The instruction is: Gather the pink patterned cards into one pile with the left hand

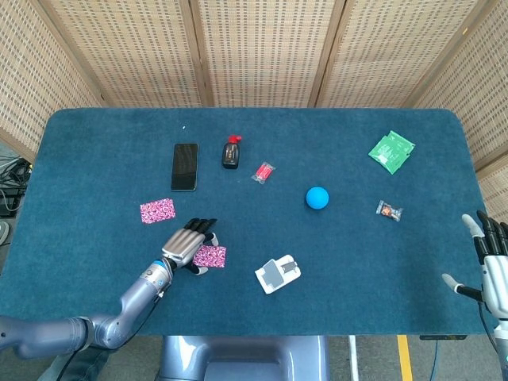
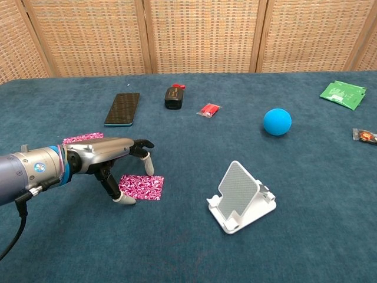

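Note:
Two pink patterned cards lie flat on the blue table. The nearer card (image 1: 211,255) (image 2: 142,187) is under my left hand (image 1: 187,245) (image 2: 111,158). Its thumb touches the card's near-left corner, and a fingertip (image 2: 148,167) comes down at the card's far edge. The fingers are spread and arched. The other card (image 1: 157,210) (image 2: 82,137) lies apart, farther back and to the left, partly hidden behind the forearm in the chest view. My right hand (image 1: 492,266) hangs off the table's right edge with its fingers apart and nothing in them.
A white phone stand (image 1: 278,274) (image 2: 240,196) sits right of the near card. Farther back are a black phone (image 1: 185,166), a black and red item (image 1: 231,152), a red packet (image 1: 263,172), a blue ball (image 1: 317,198), a green packet (image 1: 392,151) and a small wrapper (image 1: 389,210).

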You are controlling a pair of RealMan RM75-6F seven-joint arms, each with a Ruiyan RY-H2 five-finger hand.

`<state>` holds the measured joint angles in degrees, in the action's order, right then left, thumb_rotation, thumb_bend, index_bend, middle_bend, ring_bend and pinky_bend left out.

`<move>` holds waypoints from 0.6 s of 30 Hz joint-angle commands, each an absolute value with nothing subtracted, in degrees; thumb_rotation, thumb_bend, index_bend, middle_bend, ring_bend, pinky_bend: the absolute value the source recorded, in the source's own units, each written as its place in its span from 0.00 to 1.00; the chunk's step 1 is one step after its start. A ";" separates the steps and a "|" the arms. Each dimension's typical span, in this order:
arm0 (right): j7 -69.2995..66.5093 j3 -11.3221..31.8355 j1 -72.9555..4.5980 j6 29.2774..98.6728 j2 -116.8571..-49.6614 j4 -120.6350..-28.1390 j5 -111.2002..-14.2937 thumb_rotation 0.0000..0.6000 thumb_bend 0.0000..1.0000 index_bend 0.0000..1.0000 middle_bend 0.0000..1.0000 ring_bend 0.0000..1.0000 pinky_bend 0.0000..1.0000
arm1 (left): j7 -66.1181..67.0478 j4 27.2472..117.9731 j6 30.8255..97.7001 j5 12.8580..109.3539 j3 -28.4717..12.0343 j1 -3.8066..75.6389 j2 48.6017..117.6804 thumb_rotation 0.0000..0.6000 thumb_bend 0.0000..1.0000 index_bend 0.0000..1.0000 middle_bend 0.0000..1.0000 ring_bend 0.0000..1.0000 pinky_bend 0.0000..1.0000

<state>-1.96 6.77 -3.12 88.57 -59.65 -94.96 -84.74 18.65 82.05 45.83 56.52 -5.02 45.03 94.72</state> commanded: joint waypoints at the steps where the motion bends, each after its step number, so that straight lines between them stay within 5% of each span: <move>1: -1.95 6.77 -3.13 88.54 -59.63 -94.99 -84.72 1.00 0.00 0.00 0.00 0.00 0.00 | 18.73 81.72 45.65 56.31 -5.01 45.19 94.86 1.00 0.22 0.36 0.00 0.00 0.00; 13: -2.04 6.78 -3.21 88.42 -59.67 -94.94 -84.70 1.00 0.00 0.00 0.00 0.00 0.00 | 18.42 80.61 45.63 55.76 -4.94 45.20 95.62 1.00 0.22 0.40 0.00 0.00 0.00; 18: -2.13 6.77 -3.21 88.41 -59.65 -94.93 -84.71 1.00 0.00 0.00 0.00 0.00 0.00 | 18.38 80.56 45.77 55.66 -4.92 45.15 95.83 1.00 0.24 0.59 0.00 0.00 0.00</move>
